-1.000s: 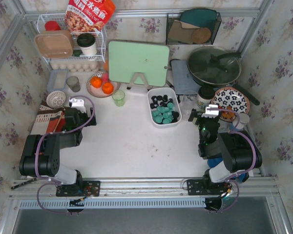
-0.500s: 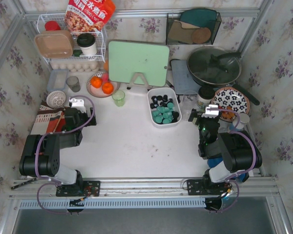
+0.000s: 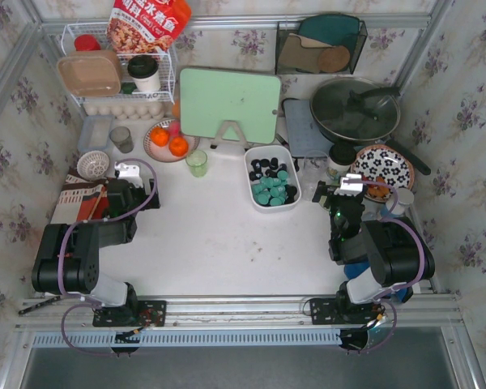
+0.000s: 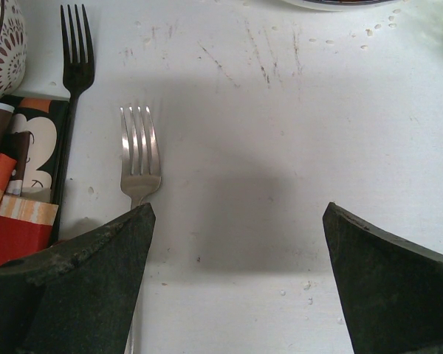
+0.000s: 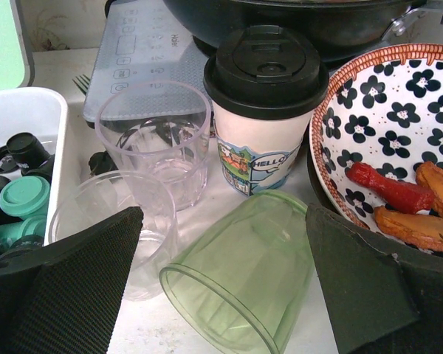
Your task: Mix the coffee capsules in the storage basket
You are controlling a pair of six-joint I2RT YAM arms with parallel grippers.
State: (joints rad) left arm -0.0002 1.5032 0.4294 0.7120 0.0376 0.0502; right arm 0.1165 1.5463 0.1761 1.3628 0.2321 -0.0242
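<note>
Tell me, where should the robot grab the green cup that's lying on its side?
Probably around its round middle, squeezing both side walls. The green cup lies tipped over, mouth toward the camera, base by the paper coffee cup. The right gripper is open with the cup just ahead of it, so coming straight in from the near side looks easiest.

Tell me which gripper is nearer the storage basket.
Right. The right gripper sits a short way to the right of the storage basket; the left gripper is far off to its left, beside a silver fork.
</note>
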